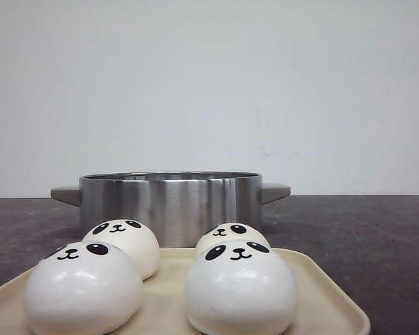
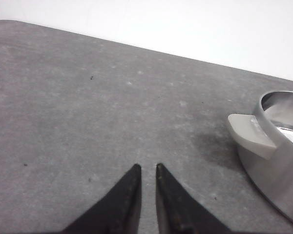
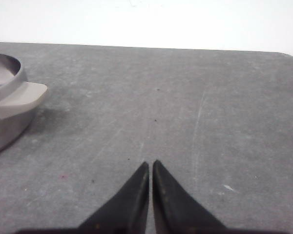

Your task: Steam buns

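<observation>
Nearest the front camera sits a cream tray (image 1: 314, 293) carrying the buns, four glossy white domes with black panda faces. The two biggest in view are at the front edge: the front-right bun (image 1: 241, 287) and the front-left bun (image 1: 82, 289). Behind them, toward 12 o'clock, sit the rear-left bun (image 1: 126, 244) and the rear-right bun (image 1: 232, 234), the latter mostly hidden by the one in front of it. All four rest on the tray, upright, faces toward the camera.

Beyond the tray at 12 o'clock stands a wide stainless steel pot (image 1: 171, 202) with a grey handle on each side; from this low angle its contents cannot be seen. It stands on the dark grey worktop (image 1: 377, 237), just behind the tray.

Neither arm appears in the front view. In the left wrist view, the left end effector (image 2: 147, 168) hangs above bare worktop, its black fingertips (image 2: 132, 180) nearly together with a narrow gap, holding nothing; the pot's handle lies off toward 3 o'clock of the tips. In the right wrist view, the right end effector (image 3: 150, 165) has its tips closed almost to touching, empty, over bare worktop, with the pot's other handle toward 10 o'clock.
</observation>
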